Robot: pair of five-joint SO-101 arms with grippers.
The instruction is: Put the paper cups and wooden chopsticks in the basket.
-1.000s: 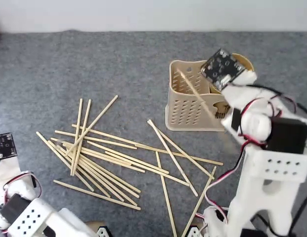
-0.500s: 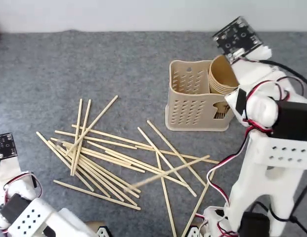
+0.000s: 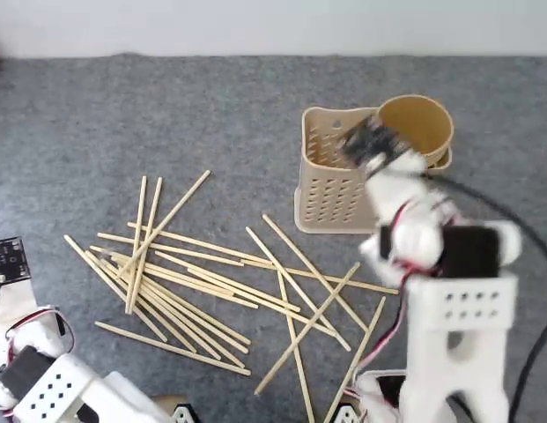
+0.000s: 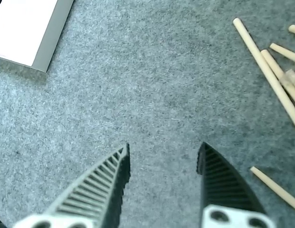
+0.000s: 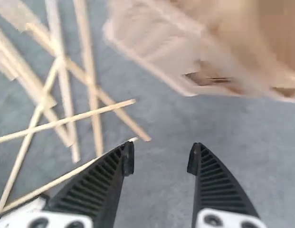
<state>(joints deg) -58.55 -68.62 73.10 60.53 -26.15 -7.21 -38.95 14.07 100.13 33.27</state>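
high view: paper cups [image 3: 417,129] sit in the basket [image 3: 336,189]; wooden chopsticks [image 3: 181,286] lie scattered on the grey mat [image 3: 167,115]. left wrist view: left gripper [image 4: 162,159] gapes wide, empty. right wrist view: right gripper [image 5: 160,157] gapes empty over wooden chopsticks.

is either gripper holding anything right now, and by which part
Nothing is held. The left gripper is open over bare carpet; the right gripper is open and empty near the basket, with the chopsticks loose on the carpet.

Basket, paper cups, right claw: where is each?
basket [image 3: 327,198], high view, perforated front wall.
paper cups [image 3: 416,124], high view, inside of top cup.
right claw [image 5: 161,153], right wrist view, midway between its tips.
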